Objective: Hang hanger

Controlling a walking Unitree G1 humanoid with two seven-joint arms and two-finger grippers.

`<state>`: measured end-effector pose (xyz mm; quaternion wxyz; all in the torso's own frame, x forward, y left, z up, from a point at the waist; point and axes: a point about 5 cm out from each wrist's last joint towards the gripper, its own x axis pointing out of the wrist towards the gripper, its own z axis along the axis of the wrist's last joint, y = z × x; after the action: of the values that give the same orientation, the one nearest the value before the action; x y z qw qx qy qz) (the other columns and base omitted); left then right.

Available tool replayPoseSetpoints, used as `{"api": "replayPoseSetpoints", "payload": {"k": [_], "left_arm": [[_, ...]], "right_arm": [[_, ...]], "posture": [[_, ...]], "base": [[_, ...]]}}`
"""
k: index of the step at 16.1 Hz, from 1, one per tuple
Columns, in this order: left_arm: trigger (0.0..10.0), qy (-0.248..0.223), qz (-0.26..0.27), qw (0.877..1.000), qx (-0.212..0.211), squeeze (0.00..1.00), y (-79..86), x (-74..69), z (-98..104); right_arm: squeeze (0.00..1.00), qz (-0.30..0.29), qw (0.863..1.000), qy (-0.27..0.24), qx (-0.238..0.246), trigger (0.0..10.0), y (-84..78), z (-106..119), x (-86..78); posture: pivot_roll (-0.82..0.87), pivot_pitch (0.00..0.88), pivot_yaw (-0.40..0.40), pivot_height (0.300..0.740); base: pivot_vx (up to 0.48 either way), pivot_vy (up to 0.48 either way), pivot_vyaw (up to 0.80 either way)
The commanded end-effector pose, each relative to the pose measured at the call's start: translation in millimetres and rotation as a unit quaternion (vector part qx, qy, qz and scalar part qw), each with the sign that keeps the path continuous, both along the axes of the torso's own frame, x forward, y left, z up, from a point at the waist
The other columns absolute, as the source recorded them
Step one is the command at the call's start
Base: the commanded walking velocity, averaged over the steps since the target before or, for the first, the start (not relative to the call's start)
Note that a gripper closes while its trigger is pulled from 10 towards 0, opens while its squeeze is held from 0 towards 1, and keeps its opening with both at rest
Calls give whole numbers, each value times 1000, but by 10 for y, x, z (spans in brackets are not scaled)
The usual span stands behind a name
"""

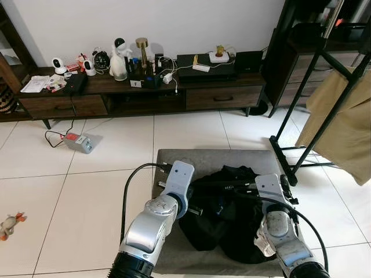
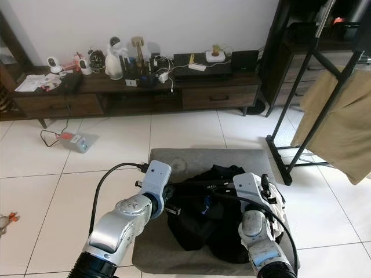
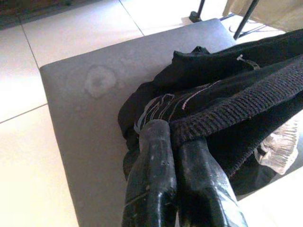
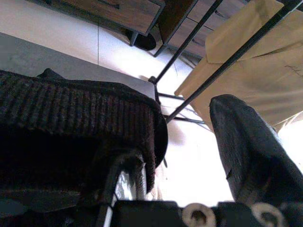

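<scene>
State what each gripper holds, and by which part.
Left gripper pinches the black garment by its ribbed hem. Right gripper is open, with that hem over one finger.

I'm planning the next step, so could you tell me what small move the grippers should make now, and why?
Probably lift both arms a little, together. The left gripper is shut on the ribbed hem of the black garment, and the right gripper has that hem over one finger, jaws open, while the garment lies heaped on the grey cushion. The rack stands to the right.
</scene>
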<state>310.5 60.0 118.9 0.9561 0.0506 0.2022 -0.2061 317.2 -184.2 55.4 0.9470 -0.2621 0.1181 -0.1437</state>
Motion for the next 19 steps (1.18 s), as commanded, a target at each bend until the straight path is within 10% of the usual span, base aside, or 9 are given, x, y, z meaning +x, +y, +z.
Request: {"api": "replayPoseSetpoints", "payload": {"k": [1,19], "left_arm": [[0,13,9,1000,10,0,54,-7,-79],[0,-6,59,998,-2,0,398,-67,-87]], "right_arm": [[0,-16,1000,5,8,0,-50,-9,-23],[0,37,996,-61,48,0,52,234,-83]], "posture": [[50,134,-21,740],[78,75,-17,740]], "base": [[0,0,0],[0,0,0]]}}
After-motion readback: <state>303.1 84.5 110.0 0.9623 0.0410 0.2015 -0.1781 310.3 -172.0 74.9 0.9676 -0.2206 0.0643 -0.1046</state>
